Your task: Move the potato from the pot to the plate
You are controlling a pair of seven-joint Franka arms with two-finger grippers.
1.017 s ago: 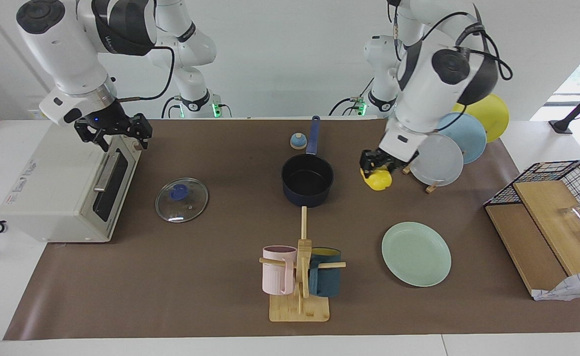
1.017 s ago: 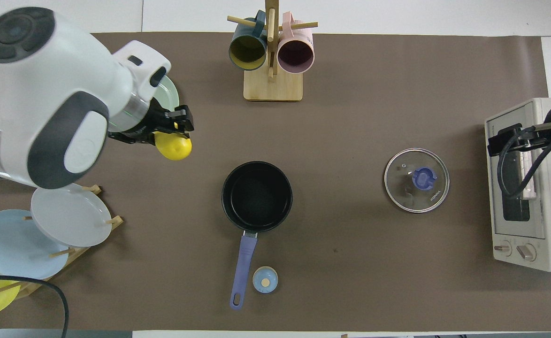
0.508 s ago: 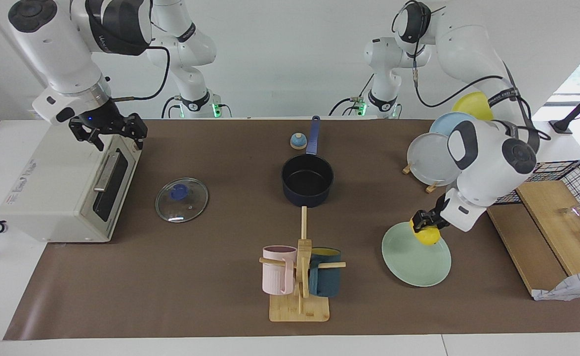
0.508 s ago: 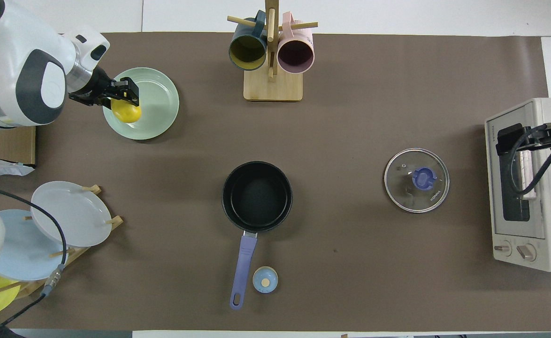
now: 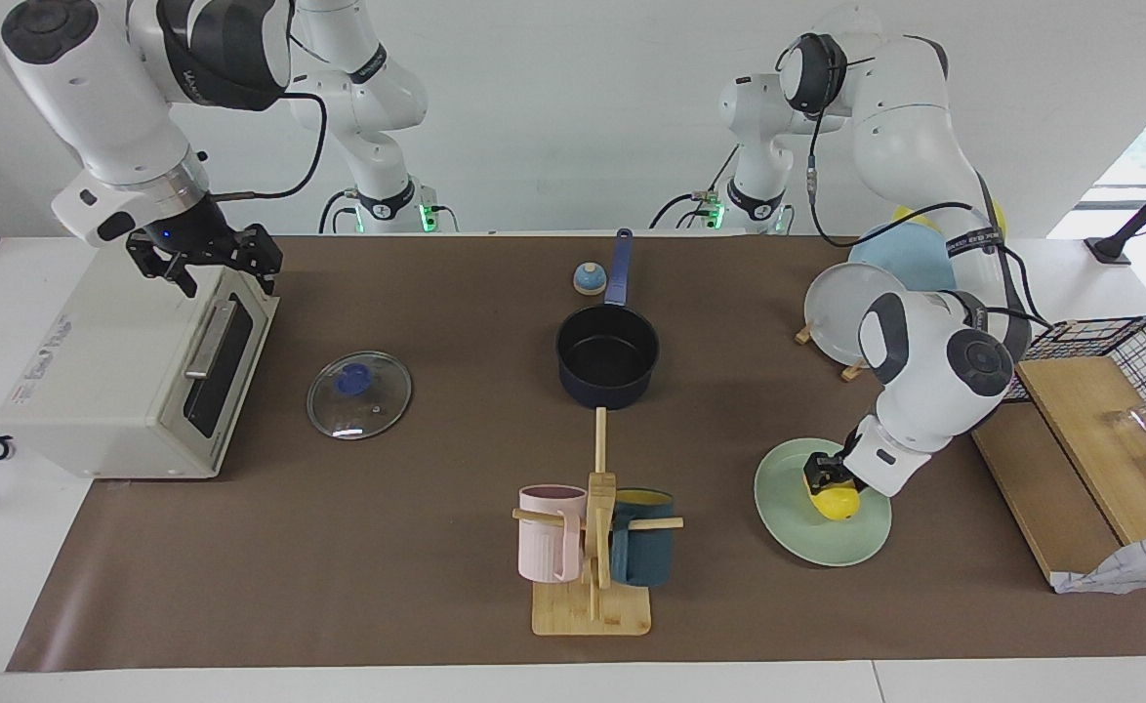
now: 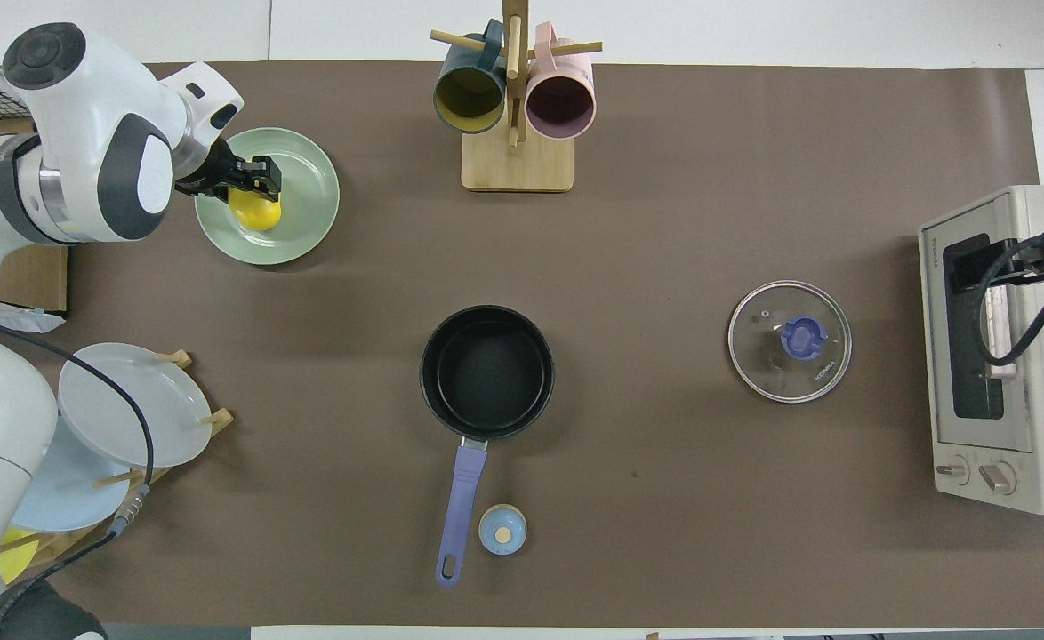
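My left gripper (image 5: 824, 480) was clamped on the potato (image 5: 834, 502), low over the mint plate (image 5: 820, 539) at the lower right of the facing view. The pot (image 5: 607, 356) at mid-frame sat empty. What remained, I judged, was letting go and lifting away. My right gripper (image 5: 207, 258) waited with fingers spread over the toaster oven (image 5: 104, 381), upper left.

yellow plate (image 6: 15, 551) mostly hidden, toaster oven (image 6: 1002, 347) cropped
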